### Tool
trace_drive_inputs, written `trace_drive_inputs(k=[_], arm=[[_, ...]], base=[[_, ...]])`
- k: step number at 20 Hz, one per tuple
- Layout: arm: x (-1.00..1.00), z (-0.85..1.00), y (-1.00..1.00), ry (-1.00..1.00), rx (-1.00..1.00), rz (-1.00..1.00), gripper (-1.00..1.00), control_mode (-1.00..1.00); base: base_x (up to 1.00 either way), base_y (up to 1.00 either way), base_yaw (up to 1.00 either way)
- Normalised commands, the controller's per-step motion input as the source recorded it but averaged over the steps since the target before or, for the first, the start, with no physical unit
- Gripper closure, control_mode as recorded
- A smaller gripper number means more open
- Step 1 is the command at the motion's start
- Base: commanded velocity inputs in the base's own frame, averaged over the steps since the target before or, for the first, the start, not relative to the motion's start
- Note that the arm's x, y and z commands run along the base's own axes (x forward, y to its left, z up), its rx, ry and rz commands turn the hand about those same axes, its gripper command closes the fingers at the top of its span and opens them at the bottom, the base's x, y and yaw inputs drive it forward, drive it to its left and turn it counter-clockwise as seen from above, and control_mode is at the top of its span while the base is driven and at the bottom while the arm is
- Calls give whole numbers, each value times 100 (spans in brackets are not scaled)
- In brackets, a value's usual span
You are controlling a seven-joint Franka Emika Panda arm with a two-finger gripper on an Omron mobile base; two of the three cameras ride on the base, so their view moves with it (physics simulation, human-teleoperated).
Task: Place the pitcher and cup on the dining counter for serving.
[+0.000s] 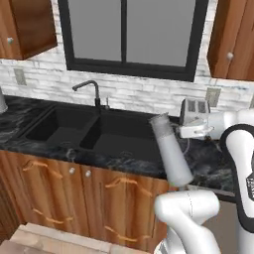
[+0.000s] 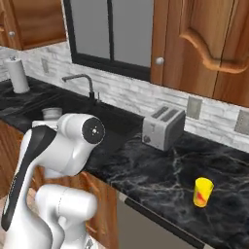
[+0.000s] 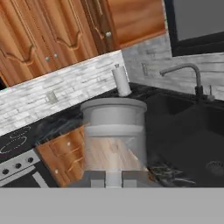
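The tall pale grey translucent pitcher (image 1: pixel 169 151) hangs tilted in the air above the kitchen counter's front edge, right of the sink. My gripper (image 1: pixel 185 133) is shut on its side. In the hand view the pitcher (image 3: pixel 113 131) stands right in front of the fingertips (image 3: pixel 99 177). Its rim (image 2: pixel 51 113) peeks out behind my arm in the right base view. The small yellow cup (image 2: pixel 203 192) with a red mark stands upright on the black countertop, far right of the toaster. The dining counter is out of view.
A black double sink (image 1: pixel 99 131) with a dark faucet (image 1: pixel 92 89) sits under the window. The silver toaster (image 2: pixel 163 127) stands against the backsplash. A paper towel roll (image 2: pixel 18 74) stands at the far left. A stove (image 3: pixel 17 162) adjoins the wooden cabinets.
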Motion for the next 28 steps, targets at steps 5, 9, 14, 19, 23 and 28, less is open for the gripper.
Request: trace_drive_inputs(k=[5, 9, 14, 19, 23, 28], arm=[[0, 0, 0, 0, 0, 0, 100, 100], [0, 0, 0, 0, 0, 0, 100, 100], [0, 0, 0, 0, 0, 0, 100, 100], [0, 0, 0, 0, 0, 0, 100, 100], [0, 0, 0, 0, 0, 0, 100, 100], [0, 0, 0, 0, 0, 0, 100, 100]], base=[[-4, 83, 86], [-3, 80, 88], [-2, 79, 88], [-2, 78, 88], [0, 80, 85], [0, 83, 83]])
